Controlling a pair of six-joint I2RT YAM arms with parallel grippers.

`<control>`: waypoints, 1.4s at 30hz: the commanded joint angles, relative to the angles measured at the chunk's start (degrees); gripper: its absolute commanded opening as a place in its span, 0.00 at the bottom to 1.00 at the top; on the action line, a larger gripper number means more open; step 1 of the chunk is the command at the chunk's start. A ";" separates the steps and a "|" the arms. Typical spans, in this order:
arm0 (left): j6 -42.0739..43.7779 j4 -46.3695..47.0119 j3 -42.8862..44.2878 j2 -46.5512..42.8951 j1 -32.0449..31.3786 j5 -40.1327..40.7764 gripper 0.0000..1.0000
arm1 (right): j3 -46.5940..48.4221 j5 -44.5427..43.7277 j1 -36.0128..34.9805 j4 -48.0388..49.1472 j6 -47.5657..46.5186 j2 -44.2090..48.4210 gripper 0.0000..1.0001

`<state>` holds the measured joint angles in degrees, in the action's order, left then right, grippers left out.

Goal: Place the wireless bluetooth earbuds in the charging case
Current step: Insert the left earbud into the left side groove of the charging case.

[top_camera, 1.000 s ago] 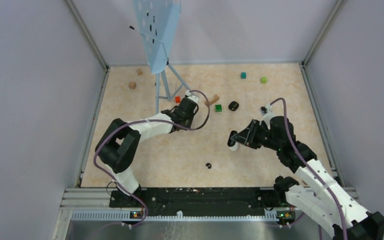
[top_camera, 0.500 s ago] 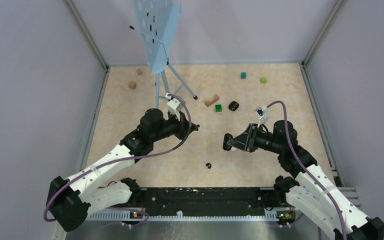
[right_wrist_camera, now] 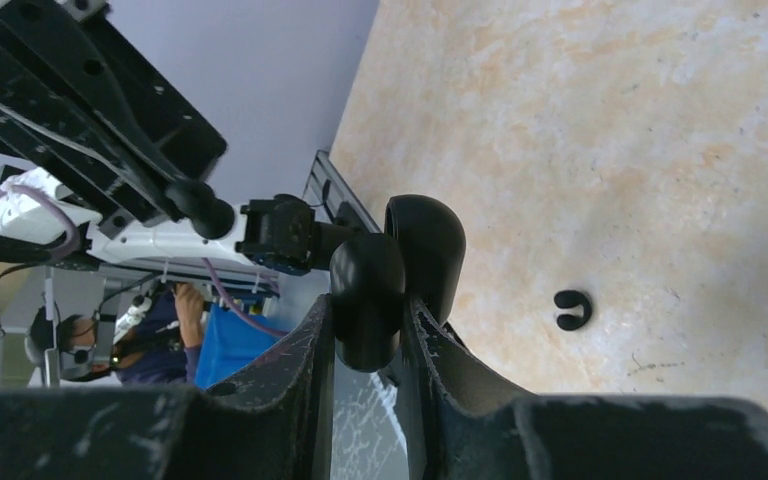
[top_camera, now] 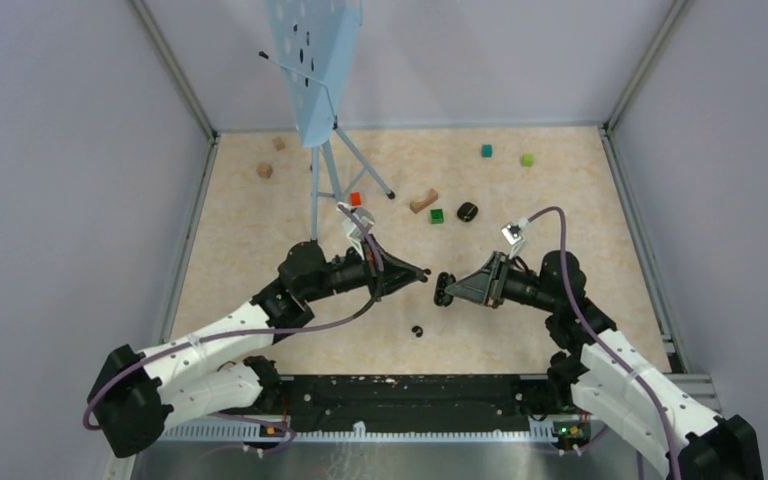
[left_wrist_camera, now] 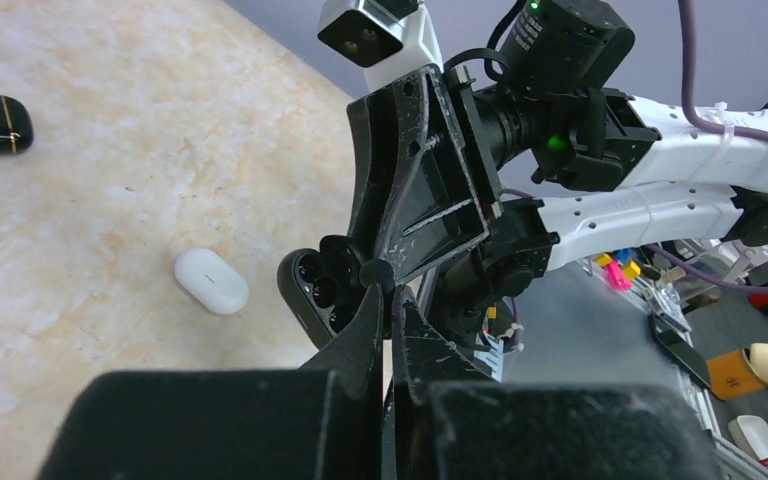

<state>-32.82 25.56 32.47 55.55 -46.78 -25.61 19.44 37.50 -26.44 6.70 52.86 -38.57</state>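
Left fingers pressed together, pinching a black earbud at their tips, raised above the worktop and just beside the open black charging case, which the right fingers pinch from both sides.

You're in a robotics lab test cell: grey panel walls box in the table that your right arm reaches over, and a cluttered bench lies beyond that arm.
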 commanded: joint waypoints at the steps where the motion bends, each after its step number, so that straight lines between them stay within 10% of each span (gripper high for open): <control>1: -2.36 6.85 1.20 3.05 -1.16 -0.54 0.00 | 0.40 1.73 0.42 9.31 3.11 -0.29 0.00; 42: -7.68 10.29 2.23 13.79 -3.73 3.91 0.00 | 1.25 1.04 0.36 7.38 3.93 2.09 0.00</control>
<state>-40.77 35.51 32.80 68.42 -49.95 -22.92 19.16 38.35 -26.44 12.32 57.14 -37.47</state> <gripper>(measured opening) 0.008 0.240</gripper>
